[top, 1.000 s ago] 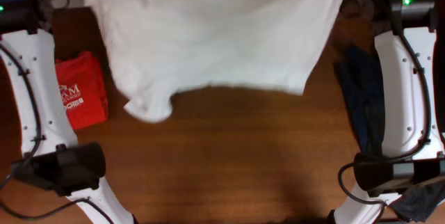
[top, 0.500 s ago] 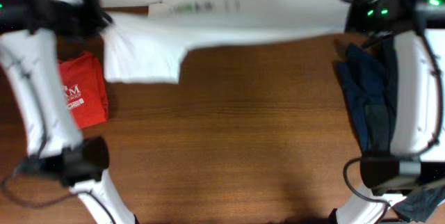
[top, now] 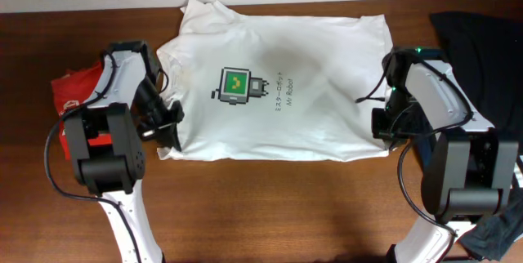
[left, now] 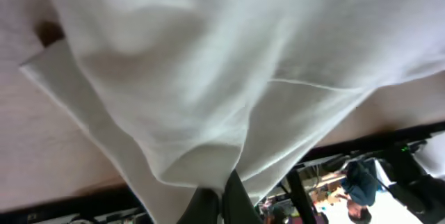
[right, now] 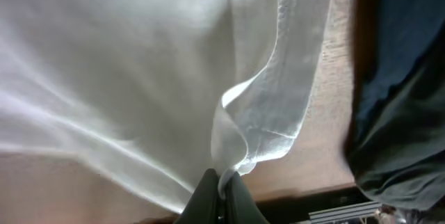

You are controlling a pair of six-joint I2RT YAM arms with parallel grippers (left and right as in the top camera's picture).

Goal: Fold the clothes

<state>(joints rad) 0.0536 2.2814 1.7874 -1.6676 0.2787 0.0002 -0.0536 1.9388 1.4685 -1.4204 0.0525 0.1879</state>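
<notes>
A white T-shirt with a green square print and small dark lettering lies spread flat on the table, print up. My left gripper is shut on its lower left edge; the left wrist view shows the white cloth pinched between the dark fingers. My right gripper is shut on the shirt's lower right edge; the right wrist view shows a fold of white cloth pinched in the fingers.
A red shirt lies left of the white one, partly under my left arm. A black garment lies at the back right, also in the right wrist view. A dark cloth hangs at the lower right.
The white shirt was held up and swung through the air; now it lies flat on the table, print side up. Both grippers came down toward the front with its edge still held.
</notes>
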